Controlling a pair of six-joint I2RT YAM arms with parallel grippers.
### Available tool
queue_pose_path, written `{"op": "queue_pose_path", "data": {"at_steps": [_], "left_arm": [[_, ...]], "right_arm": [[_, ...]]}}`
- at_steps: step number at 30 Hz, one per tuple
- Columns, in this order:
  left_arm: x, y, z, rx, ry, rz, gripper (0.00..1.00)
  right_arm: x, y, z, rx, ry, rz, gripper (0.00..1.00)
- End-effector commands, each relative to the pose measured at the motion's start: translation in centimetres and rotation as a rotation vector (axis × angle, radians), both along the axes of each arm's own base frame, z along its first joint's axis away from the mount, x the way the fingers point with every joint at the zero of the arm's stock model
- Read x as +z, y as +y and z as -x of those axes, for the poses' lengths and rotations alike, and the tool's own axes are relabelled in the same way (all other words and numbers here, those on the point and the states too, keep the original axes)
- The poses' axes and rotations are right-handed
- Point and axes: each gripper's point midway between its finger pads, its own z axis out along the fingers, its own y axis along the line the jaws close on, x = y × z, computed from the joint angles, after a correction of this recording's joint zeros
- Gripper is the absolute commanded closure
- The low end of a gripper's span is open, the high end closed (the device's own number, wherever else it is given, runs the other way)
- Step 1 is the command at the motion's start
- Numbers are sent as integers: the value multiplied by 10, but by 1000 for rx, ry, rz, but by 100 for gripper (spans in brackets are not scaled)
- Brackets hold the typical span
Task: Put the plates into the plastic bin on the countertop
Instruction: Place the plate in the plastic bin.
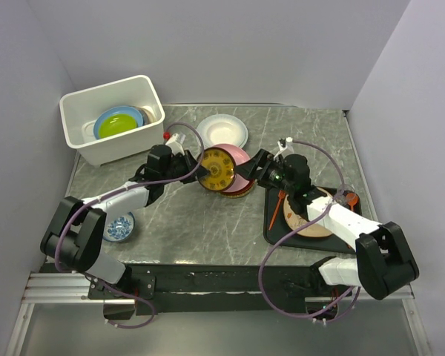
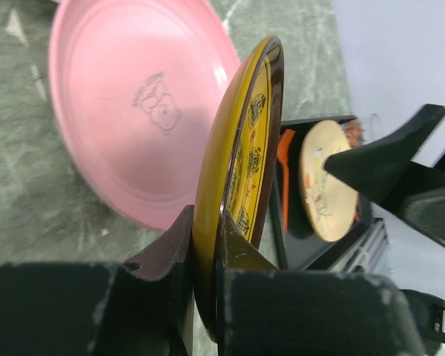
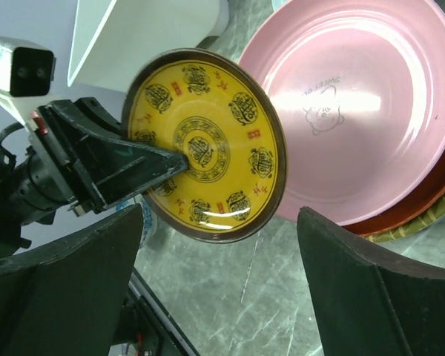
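My left gripper (image 1: 202, 169) (image 2: 205, 216) is shut on the rim of a yellow patterned plate (image 1: 219, 170) (image 2: 245, 148) (image 3: 208, 141) and holds it upright on edge above the countertop (image 1: 208, 222). My right gripper (image 1: 254, 167) (image 3: 221, 222) stands open just to the plate's right, with its jaws apart from the plate. Behind lies a pink plate (image 1: 236, 154) (image 2: 133, 104) (image 3: 356, 111) on a red-orange plate (image 3: 430, 196). The plastic bin (image 1: 113, 153) at the back left holds a green plate (image 1: 117, 124) on a light blue one. A white plate (image 1: 222, 130) lies behind the stack.
A black tray (image 1: 278, 231) at the right carries a cream plate (image 1: 309, 220) (image 2: 322, 185) and an orange utensil (image 1: 277, 208), partly under my right arm. A small blue-and-white bowl (image 1: 120, 226) sits at the near left. Walls close in the back and sides.
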Motion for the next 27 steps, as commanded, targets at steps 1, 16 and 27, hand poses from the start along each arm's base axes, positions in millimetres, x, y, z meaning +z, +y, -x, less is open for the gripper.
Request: {"op": "queue_pose_path", "data": {"at_steps": [1, 16, 27], "left_arm": [[39, 4, -12, 27, -114, -18, 99], [46, 62, 10, 211, -108, -141, 99], [48, 49, 1, 161, -106, -107, 99]], "right_arm": [[6, 1, 1, 5, -36, 2, 8], [-6, 49, -15, 105, -5, -6, 5], [-17, 29, 2, 54, 4, 32, 4]]}}
